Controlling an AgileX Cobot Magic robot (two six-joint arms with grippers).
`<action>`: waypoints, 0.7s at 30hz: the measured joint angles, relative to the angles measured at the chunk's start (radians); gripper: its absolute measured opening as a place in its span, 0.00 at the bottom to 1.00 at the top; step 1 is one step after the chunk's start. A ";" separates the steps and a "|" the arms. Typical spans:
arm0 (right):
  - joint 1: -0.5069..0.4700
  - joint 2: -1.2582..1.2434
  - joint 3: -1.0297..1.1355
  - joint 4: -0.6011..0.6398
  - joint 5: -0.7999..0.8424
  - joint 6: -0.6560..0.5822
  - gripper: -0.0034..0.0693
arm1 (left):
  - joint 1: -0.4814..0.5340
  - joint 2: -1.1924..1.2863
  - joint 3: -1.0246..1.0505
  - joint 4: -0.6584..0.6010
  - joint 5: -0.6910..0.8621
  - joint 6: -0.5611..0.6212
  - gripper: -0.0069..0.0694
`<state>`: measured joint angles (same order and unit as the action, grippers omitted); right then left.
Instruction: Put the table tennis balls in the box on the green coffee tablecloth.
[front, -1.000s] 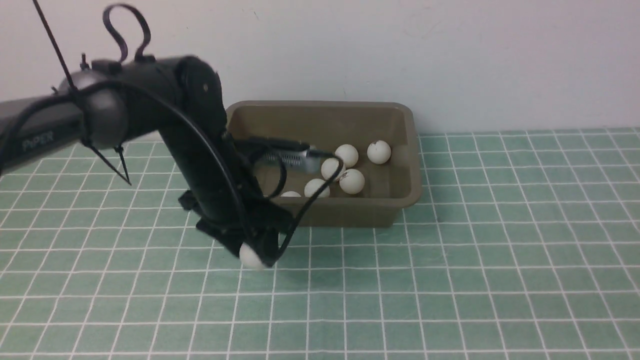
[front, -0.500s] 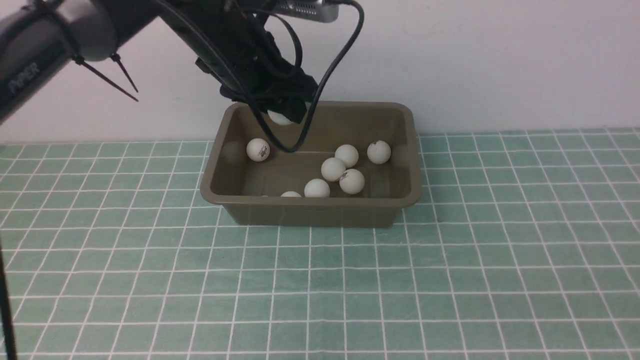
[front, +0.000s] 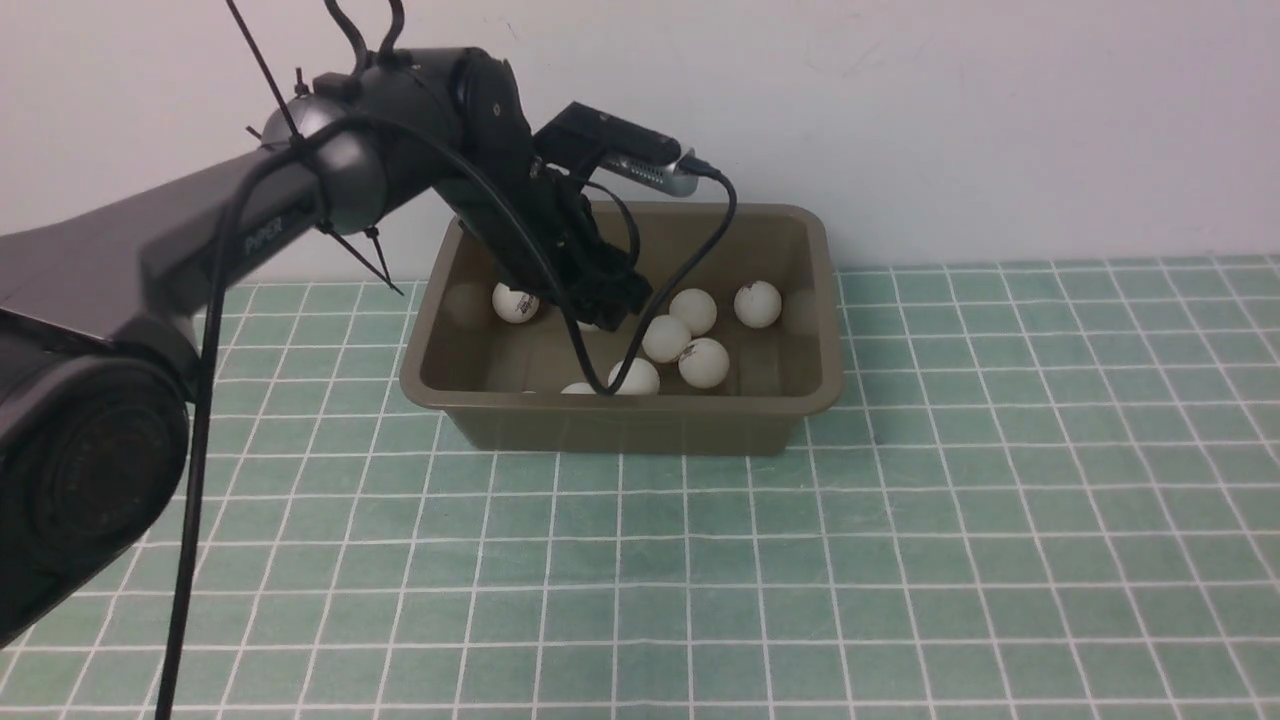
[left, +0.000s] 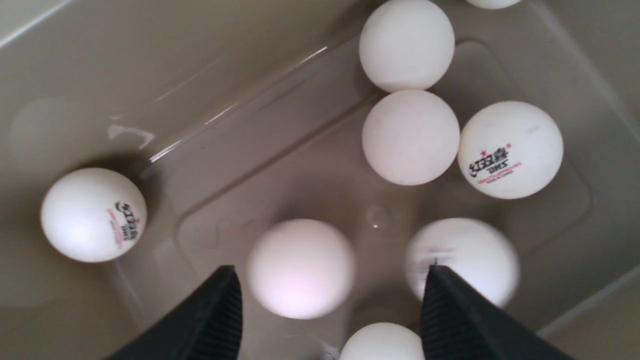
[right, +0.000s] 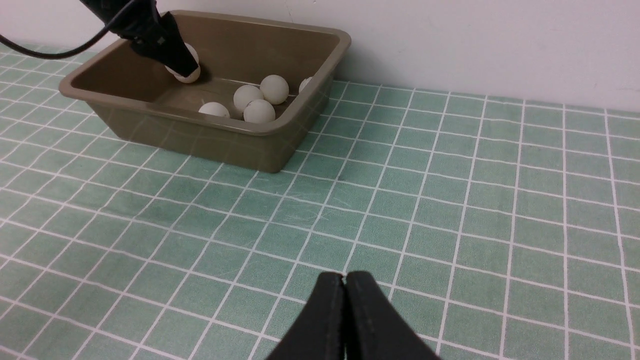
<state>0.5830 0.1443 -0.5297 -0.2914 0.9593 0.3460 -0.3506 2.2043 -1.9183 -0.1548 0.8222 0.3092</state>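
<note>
The olive-brown box stands on the green coffee tablecloth near the back wall. Several white table tennis balls lie in it, among them one by the left wall and a cluster right of centre. My left gripper reaches down inside the box. In the left wrist view it is open, and a blurred ball sits loose between the fingers, closer to one of them, over the box floor. My right gripper is shut on nothing, well above the cloth, in front of the box and to its right.
A pale wall runs right behind the box. The left arm and its cable hang over the box's left half. Checked cloth spreads in front of the box and to its right.
The left gripper carried a ball from low over the cloth in front of the box up over the rim, then down inside. Its jaws have widened and the ball is free. The right gripper stayed shut.
</note>
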 joint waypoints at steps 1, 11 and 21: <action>0.000 0.000 0.000 0.000 0.000 0.000 0.03 | 0.000 0.000 0.000 0.001 -0.001 0.000 0.66; 0.000 0.000 0.000 -0.008 0.000 0.000 0.03 | 0.000 -0.025 0.000 0.010 0.064 -0.001 0.62; 0.000 0.000 0.000 -0.039 0.000 0.000 0.03 | 0.000 -0.178 0.000 0.013 0.247 -0.002 0.22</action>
<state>0.5830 0.1443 -0.5297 -0.3300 0.9593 0.3460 -0.3506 2.0265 -1.9183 -0.1418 1.0692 0.3068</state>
